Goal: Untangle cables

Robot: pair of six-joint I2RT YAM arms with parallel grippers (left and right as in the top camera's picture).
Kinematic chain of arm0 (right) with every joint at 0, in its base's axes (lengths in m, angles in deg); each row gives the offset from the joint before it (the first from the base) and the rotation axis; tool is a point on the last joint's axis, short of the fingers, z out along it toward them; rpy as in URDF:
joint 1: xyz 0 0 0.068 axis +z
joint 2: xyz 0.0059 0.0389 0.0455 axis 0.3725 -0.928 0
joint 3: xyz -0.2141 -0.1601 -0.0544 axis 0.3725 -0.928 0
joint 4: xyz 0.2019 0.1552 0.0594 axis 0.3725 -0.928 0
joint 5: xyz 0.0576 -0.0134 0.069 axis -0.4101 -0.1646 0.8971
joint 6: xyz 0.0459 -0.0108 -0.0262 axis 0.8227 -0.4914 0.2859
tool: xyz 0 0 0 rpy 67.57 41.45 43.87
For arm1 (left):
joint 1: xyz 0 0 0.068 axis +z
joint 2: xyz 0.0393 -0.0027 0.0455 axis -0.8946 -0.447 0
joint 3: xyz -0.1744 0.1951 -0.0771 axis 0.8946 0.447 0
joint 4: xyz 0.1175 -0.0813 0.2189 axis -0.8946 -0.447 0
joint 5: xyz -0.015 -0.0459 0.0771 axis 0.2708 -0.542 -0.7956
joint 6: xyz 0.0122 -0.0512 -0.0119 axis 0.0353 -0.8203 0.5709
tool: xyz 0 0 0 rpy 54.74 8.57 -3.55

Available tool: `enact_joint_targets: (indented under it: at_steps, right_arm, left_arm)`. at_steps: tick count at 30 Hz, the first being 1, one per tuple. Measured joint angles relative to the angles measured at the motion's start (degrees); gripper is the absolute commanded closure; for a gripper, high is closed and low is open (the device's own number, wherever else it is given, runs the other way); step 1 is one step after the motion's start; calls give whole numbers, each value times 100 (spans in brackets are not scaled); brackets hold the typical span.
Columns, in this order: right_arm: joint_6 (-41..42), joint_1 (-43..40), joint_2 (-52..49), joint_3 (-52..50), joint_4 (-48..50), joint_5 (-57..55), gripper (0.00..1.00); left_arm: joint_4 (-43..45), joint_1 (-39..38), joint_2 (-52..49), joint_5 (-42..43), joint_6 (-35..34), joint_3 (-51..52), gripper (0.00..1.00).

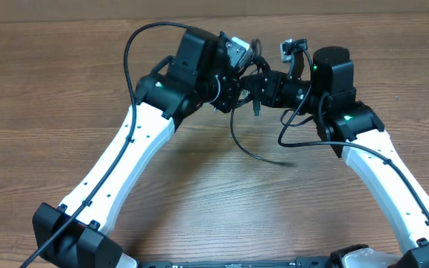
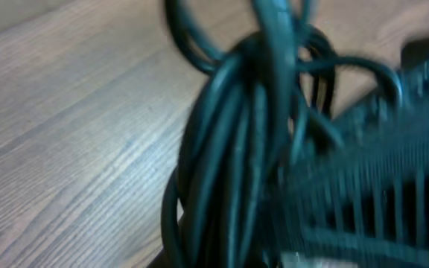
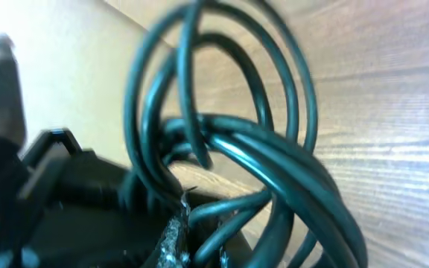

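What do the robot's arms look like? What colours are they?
The left arm and right arm each have long white links with black joints and black ends. A small green light glows on each, and a thin black wire runs along each.

Left arm (image 1: pixel 129 160): white link slanting up from its base toward the cables (image 1: pixel 257 108), elbow bent left of them.
Left wrist (image 1: pixel 199 59): black, turned inward, just left of the cables.
Left gripper (image 1: pixel 244 85): jaws closed on the cables from the left.
Right arm (image 1: pixel 393 179): white link reaching in from the right, elbow bent right of the cables.
Right wrist (image 1: pixel 332 71): black, pointing left toward the cables.
Right gripper (image 1: pixel 268 83): jaws closed on the cables from the right, almost meeting the left gripper.
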Motion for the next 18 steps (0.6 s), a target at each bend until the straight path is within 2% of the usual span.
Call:
enact_joint_targets:
  at_steps: [8, 18]
  right_arm:
    - [468, 44, -116, 0, 199, -114, 96]
    - [476, 138, -258, 9, -286, -748, 96]
  left_arm:
    - [-175, 94, -2, 278, 466, -68, 96]
    - [-326, 83, -33, 944, 796, -63, 96]
